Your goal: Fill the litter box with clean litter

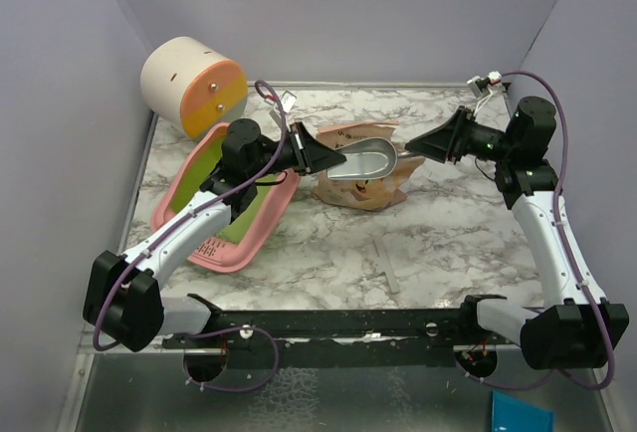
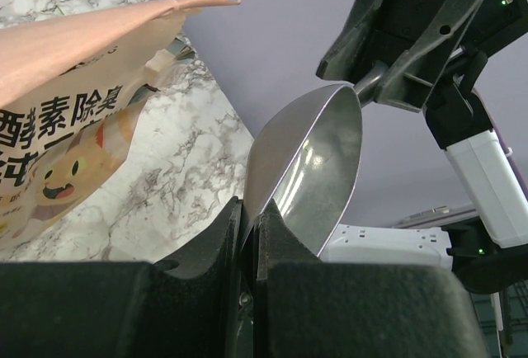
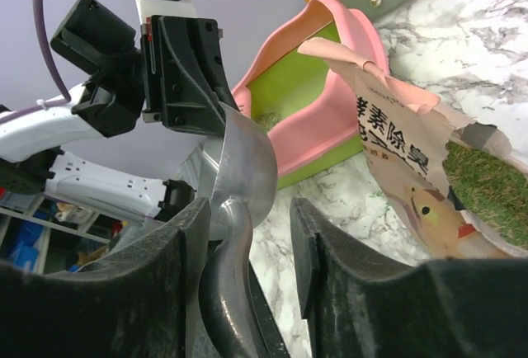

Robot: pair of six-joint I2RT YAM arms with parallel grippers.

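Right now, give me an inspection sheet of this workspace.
Surface: marble table.
Job's things: litter box at left, green bottom mostly bare; clean litter inside open paper bag.
Clutter: cream-and-orange cylinder, back left.
Grippers: left gripper shut on metal scoop, at its bowl; right gripper open around its handle.
Cables: purple cables along both arms.
Surroundings: plain lilac walls.

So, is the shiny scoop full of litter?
No, the metal scoop has a bare, shiny inside with no granules in it.
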